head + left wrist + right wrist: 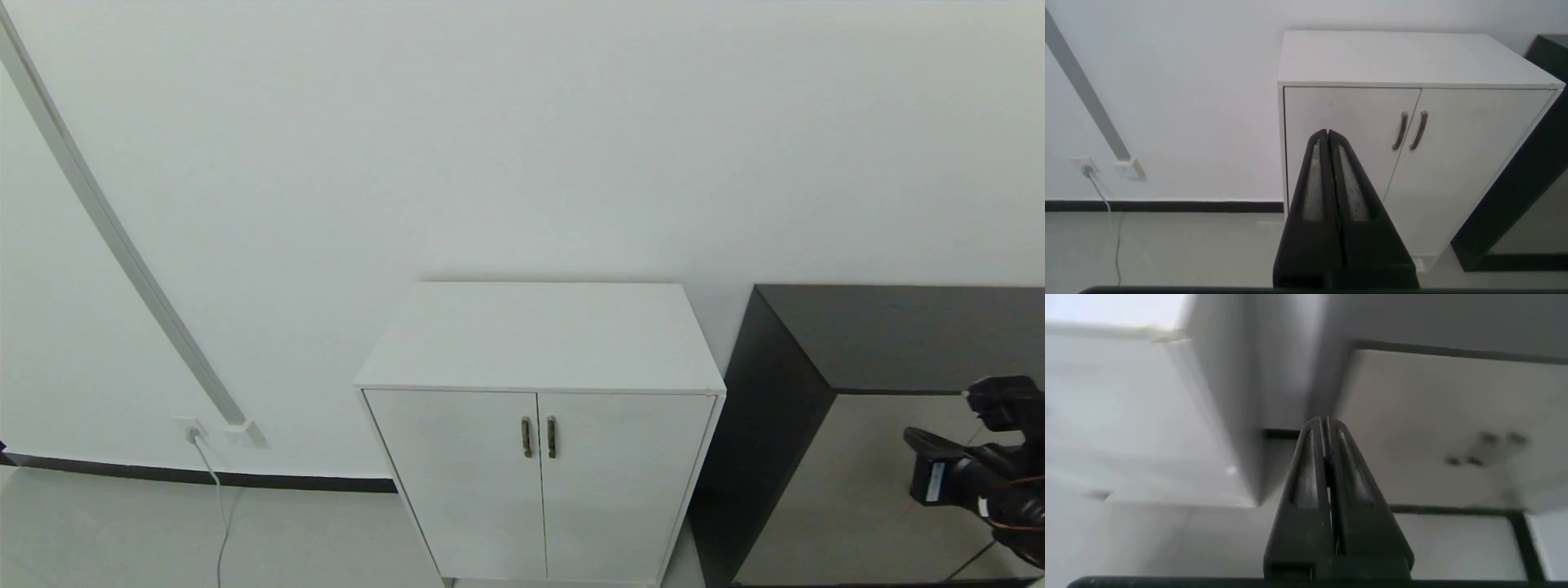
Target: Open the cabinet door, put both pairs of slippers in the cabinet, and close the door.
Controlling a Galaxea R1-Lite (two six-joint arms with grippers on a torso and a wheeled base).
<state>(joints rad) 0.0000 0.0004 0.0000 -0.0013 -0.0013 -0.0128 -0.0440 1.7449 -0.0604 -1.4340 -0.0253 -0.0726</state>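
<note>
Head view: a plain white wall (522, 122) rises over a pale grey floor (106, 531), with a black skirting strip (204, 476) between them. A black unit (898, 335) stands just right of the white cabinet (531, 335), both against the wall. The cabinet's two doors (465, 482) are closed, their handles (526, 437) side by side at the seam. A grey conduit (106, 220) slants down to a socket (189, 427), from which a cable (219, 506) trails to the floor. The left gripper (1328, 132) faces the cabinet front, well apart, clenched on nothing. The right gripper (1327, 420) is likewise clenched empty.
</note>
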